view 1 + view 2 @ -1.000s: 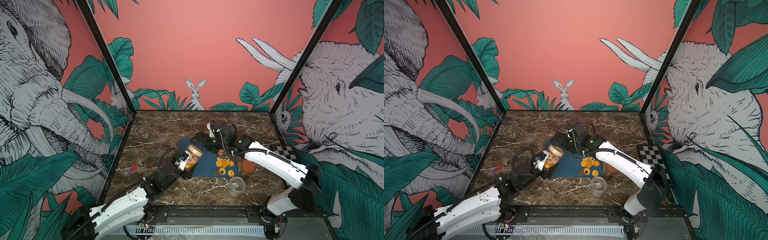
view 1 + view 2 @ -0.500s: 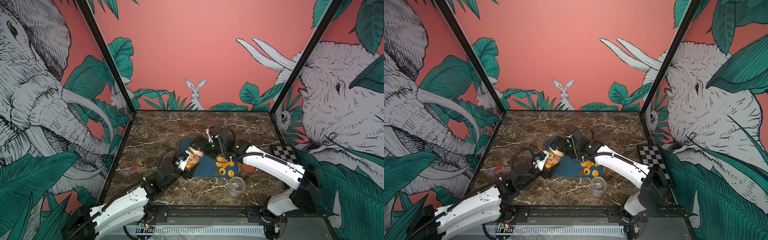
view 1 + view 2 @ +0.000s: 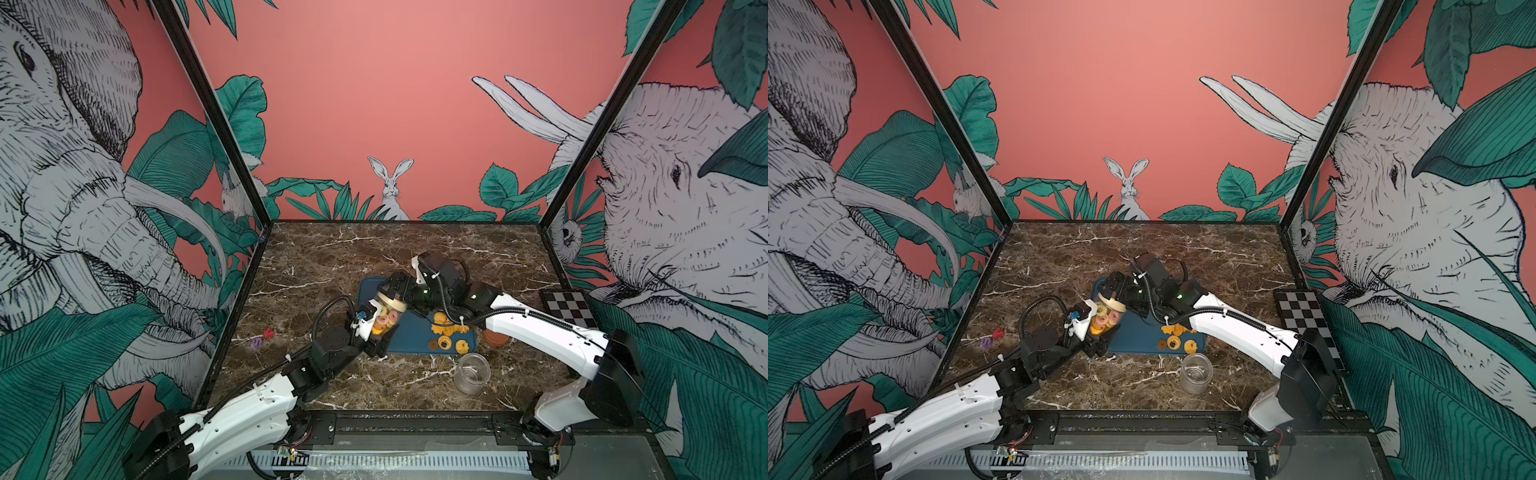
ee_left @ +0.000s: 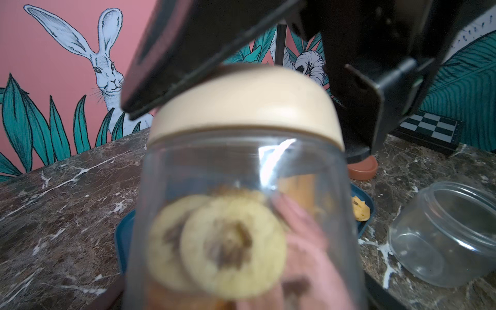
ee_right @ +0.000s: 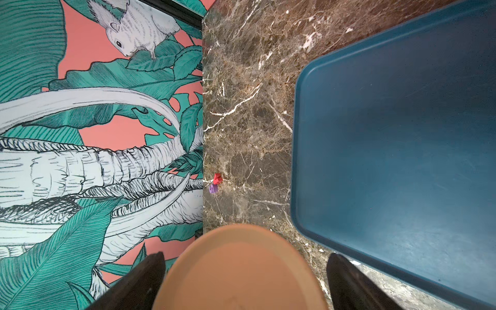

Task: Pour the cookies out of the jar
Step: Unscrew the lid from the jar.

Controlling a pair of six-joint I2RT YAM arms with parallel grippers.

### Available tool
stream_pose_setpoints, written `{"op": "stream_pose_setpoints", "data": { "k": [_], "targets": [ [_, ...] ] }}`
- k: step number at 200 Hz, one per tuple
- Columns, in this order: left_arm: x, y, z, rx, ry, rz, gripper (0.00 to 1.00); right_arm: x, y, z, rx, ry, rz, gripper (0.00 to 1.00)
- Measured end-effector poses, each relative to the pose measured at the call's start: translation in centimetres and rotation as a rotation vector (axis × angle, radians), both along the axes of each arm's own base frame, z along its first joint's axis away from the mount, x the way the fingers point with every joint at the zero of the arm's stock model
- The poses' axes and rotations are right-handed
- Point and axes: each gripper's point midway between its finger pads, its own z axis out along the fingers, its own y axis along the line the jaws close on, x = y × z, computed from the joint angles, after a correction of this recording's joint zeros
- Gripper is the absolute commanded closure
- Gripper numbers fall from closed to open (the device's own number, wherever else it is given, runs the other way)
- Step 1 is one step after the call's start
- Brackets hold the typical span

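Observation:
My left gripper (image 3: 372,332) is shut on a clear jar (image 3: 384,318) and holds it tilted above the left part of the blue tray (image 3: 409,338). Inside the jar lie orange-yellow and pink cookies (image 3: 1104,320), blurred and close in the left wrist view (image 4: 230,247). A cream lid (image 4: 247,107) caps the jar. My right gripper (image 3: 392,291) straddles that lid (image 5: 241,268), a black finger (image 5: 139,279) on each side; a thin gap shows at one finger, so it is open. More cookies (image 3: 446,332) lie on the tray.
An empty clear jar (image 3: 471,372) stands in front of the tray's right corner, and a brown lid (image 3: 496,337) lies beside the tray. A checkerboard (image 3: 569,309) sits at the right wall. Small red and purple pieces (image 3: 262,337) lie near the left wall.
My right gripper has moved slightly down to the jar's lid, and its jaws have narrowed around it. The left gripper has kept the jar still.

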Motion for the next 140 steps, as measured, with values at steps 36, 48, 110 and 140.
{"op": "stream_pose_setpoints", "data": {
  "k": [36,48,110,140],
  "targets": [
    [0.1,0.0,0.3,-0.035,0.013,0.013,1.0,0.0,0.3,0.5,0.018,-0.016,0.013,0.21],
    [0.0,-0.1,0.4,-0.054,0.028,0.009,1.0,0.1,0.4,0.7,0.021,-0.033,0.025,0.28],
    [-0.3,-1.2,1.9,-0.228,0.116,-0.05,1.0,0.4,0.7,2.6,0.09,-0.121,0.183,0.45],
    [-0.5,-1.7,3.3,-0.342,0.164,-0.11,1.0,0.2,0.7,4.1,0.125,-0.202,0.271,0.47]
  ]
}}
